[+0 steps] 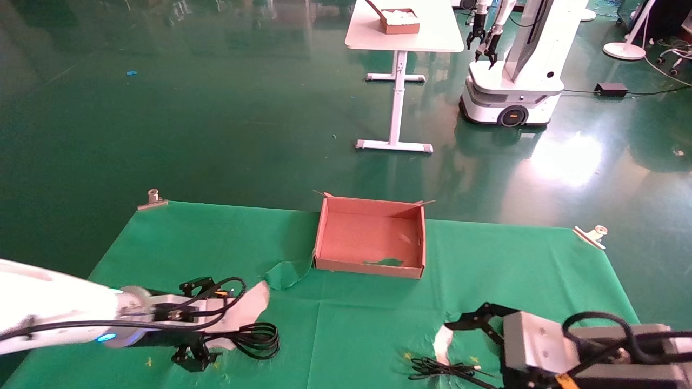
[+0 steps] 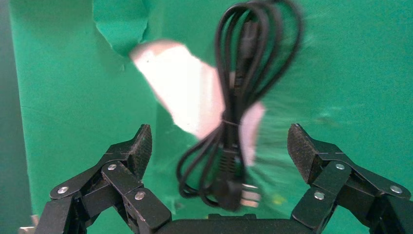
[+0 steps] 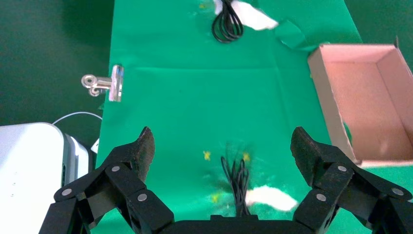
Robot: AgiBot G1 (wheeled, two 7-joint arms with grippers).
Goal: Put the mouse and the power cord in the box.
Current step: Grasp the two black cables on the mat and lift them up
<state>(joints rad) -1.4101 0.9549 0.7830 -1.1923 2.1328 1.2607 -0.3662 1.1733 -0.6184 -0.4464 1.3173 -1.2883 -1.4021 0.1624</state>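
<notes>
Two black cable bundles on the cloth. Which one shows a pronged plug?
The power cord under the open left gripper: thick looped cable, silver-pronged plug at one end. The thin wire bundle beneath the open right gripper shows no plug.

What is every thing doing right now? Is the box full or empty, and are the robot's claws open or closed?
box: empty, open top, upright on the cloth.
power cord: coiled in loops, lying on the cloth, not held.
left gripper: open, over the power cord.
right gripper: open, over a bundle of thin black wire, holding nothing.
green cloth: torn in places, clipped at the far corners.
</notes>
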